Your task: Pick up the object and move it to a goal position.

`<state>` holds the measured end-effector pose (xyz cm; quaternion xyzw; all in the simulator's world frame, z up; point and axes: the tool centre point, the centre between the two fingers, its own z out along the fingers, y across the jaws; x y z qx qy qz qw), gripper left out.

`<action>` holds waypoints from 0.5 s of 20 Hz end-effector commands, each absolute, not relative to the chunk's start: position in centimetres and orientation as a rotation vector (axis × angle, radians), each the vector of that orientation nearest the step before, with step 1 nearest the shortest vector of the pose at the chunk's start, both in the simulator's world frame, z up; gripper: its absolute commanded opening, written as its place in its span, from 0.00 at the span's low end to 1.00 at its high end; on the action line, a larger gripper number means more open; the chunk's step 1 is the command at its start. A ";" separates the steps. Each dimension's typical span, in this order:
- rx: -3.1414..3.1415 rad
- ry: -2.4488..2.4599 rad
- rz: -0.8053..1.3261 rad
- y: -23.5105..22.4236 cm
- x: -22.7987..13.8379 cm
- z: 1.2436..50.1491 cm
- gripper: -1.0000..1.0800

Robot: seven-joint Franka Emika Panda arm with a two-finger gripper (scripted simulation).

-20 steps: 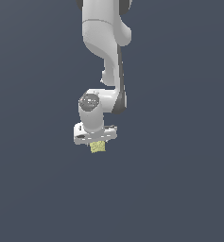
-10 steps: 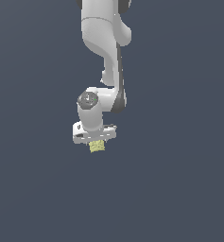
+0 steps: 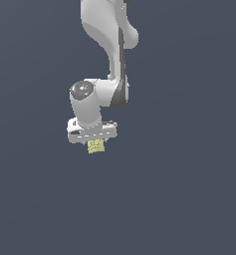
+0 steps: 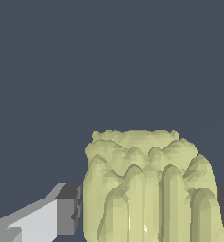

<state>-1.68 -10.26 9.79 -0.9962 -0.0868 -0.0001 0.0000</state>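
The claw (image 3: 93,139) hangs with the object (image 3: 95,146) clamped between its fingers; on every side of the pair the exterior view shows only a plain dark grey surface, to that view's left, to its right and nearer the camera; the one bulk close by is the arm's own white links (image 3: 105,60) rising above the claw; in the wrist view the object (image 4: 149,189) fills the space between the dark finger pads (image 4: 72,210), and beyond it lies bare grey ground.
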 end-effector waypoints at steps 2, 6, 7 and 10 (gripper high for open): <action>-3.130 -0.272 -0.002 -11.8 -2.3 12.9 0.00; -3.129 -0.272 -0.002 -13.8 -3.2 17.2 0.00; -3.129 -0.272 -0.002 -14.3 -3.5 18.4 0.00; -3.129 -0.272 -0.002 -15.9 -4.2 21.7 0.00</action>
